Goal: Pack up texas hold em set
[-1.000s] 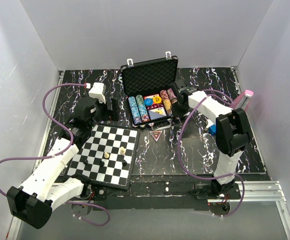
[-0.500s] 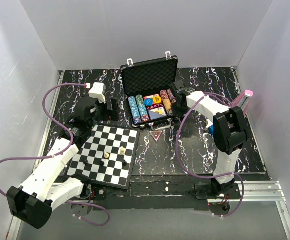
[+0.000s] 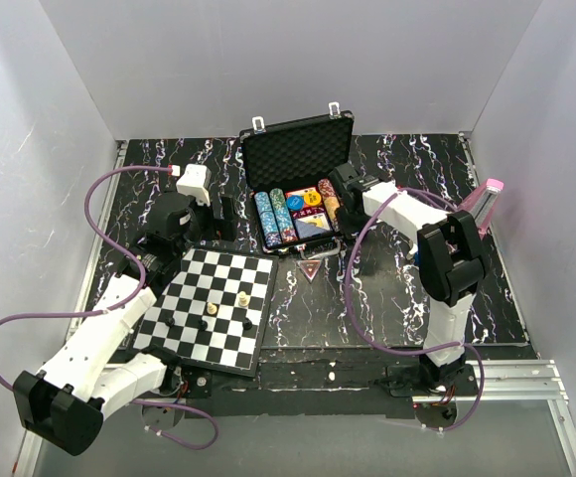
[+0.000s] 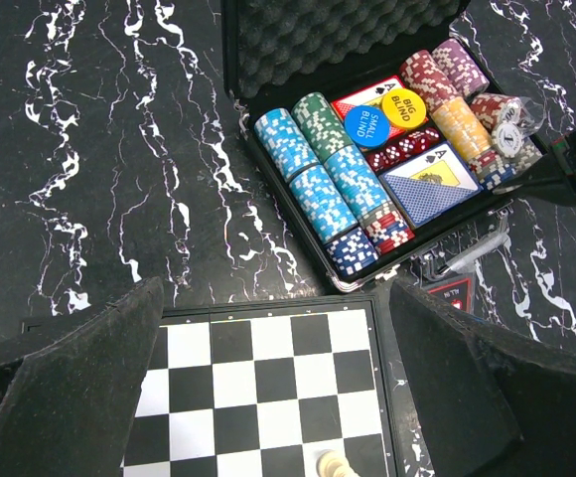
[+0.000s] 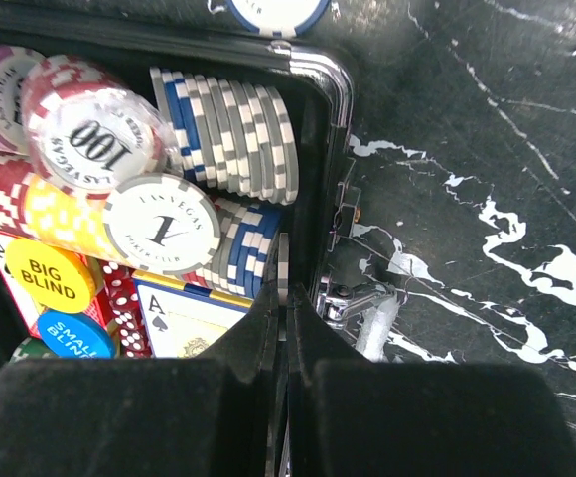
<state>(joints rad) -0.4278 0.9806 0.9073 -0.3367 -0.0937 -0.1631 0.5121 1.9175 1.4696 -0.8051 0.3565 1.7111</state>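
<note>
Open black case (image 3: 296,151) at back-centre of table, chip rows (image 3: 276,217) and cards (image 4: 429,184) inside. Top view: right gripper (image 3: 338,189) at case's right side, jaws hidden. Right wrist view shows it pinched on a thin chip (image 5: 282,260) held edge-on. Left wrist view: left gripper (image 4: 276,298) spread wide above chessboard (image 4: 258,368)

Arms, two: left arm stretched forward, left pincer (image 4: 275,298) spread wide; right arm bent inward at elbow, right pincer (image 5: 280,290) clamped fully together.
</note>
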